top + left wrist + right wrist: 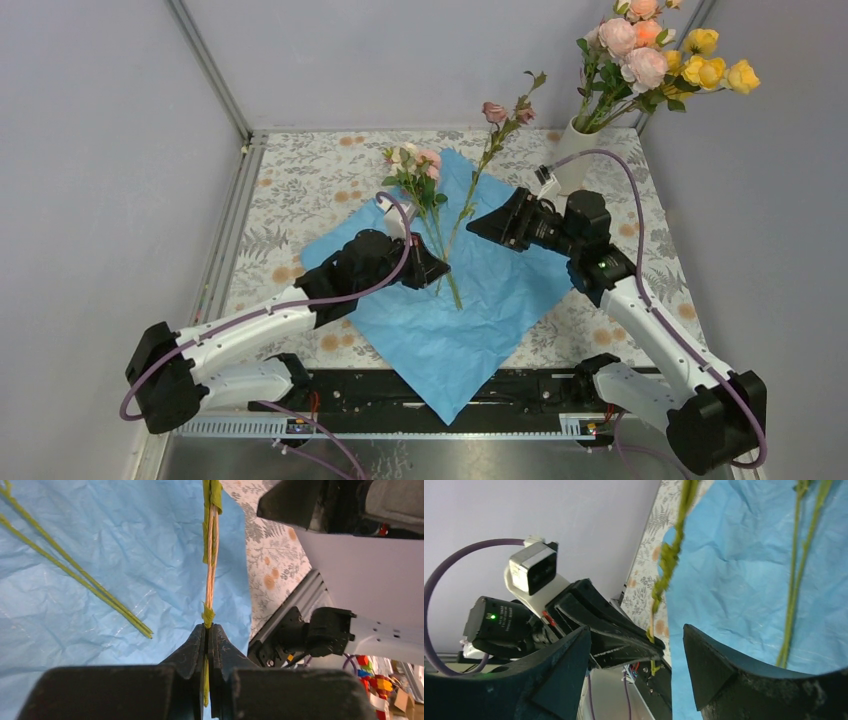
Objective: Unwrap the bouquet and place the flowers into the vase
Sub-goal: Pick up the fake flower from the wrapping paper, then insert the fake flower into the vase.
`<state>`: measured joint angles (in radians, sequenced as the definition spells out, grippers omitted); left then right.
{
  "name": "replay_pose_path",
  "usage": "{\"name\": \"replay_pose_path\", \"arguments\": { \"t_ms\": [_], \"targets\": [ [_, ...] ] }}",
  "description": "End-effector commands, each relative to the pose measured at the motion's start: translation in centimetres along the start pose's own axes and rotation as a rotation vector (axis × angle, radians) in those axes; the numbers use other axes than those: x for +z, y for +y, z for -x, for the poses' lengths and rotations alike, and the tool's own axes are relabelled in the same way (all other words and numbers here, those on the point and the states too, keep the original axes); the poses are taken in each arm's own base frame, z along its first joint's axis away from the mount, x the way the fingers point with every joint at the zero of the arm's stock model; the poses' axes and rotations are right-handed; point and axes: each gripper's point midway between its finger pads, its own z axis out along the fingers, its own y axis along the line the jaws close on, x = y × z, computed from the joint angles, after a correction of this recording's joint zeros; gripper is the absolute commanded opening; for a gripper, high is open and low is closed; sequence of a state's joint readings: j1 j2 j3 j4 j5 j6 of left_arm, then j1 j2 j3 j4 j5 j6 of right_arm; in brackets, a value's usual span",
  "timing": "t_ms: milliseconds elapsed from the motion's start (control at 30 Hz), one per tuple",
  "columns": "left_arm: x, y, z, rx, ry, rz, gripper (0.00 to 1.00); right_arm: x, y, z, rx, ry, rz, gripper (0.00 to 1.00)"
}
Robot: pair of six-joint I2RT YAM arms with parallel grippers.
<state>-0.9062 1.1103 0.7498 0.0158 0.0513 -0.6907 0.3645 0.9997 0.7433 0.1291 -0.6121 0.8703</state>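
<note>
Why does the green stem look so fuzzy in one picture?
Right wrist view: the stem sits close to the lens, likely out of focus. Left wrist view: the same stem looks sharp in the left gripper. Top view: even light.

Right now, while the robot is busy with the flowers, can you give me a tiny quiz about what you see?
1. True or false: the black left gripper is wide open and empty.
2. Where is the crinkled blue paper? A) rolled into a ball B) spread flat on the flower-print tablecloth C) wrapped tight round all the flowers
3. Fill in: the roses in the tall cream vase are pink and ______.
Key: 1 false, it is shut on a thin green flower stem. 2 B. 3 yellow.
</note>
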Motion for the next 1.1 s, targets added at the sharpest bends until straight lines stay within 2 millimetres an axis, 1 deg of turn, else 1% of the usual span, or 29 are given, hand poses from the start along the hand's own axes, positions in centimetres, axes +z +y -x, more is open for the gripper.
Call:
{"name": "replay_pose_path", "arguments": {
  "t_ms": [0, 100, 200, 267, 567, 633, 800, 1067],
  "targets": [
    [-1.3, -2.9, 1.0, 0.011, -0.029, -0.135, 0.00, 0.8, 3.7, 1.4, -0.053, -0.032, 0.071, 0.75],
    [-1.8, -3.2, 1.0, 0.019, -0.039, -0.149, 0.00, 1.6, 3.8, 0.7, -0.067, -0.011, 0.051, 0.73],
    [-2.2, -3.4, 1.2, 0.015, -0.052, -0.158, 0.00, 2.3, 3.1, 0.2, -0.076, 0.003, -0.001, 0.70],
    [-2.4, -3.6, 1.3, 0.013, -0.054, -0.169, 0.00, 2.6, 3.1, 0.1, -0.086, 0.007, -0.021, 0.68],
    [-2.7, -4.3, 1.1, 0.018, -0.048, -0.202, 0.00, 3.7, 3.7, 0.7, -0.109, -0.031, -0.040, 0.58],
    [-2.8, -4.4, 0.9, 0.016, -0.046, -0.205, 0.00, 3.8, 3.7, 0.7, -0.113, -0.043, -0.046, 0.53],
    [-3.0, -4.5, 0.7, 0.018, -0.043, -0.212, 0.00, 3.8, 3.5, 0.9, -0.119, -0.063, -0.073, 0.37],
    [-3.2, -4.8, 0.8, 0.011, -0.041, -0.215, 0.00, 4.0, 3.3, 0.9, -0.131, -0.081, -0.098, 0.21]
  ]
}}
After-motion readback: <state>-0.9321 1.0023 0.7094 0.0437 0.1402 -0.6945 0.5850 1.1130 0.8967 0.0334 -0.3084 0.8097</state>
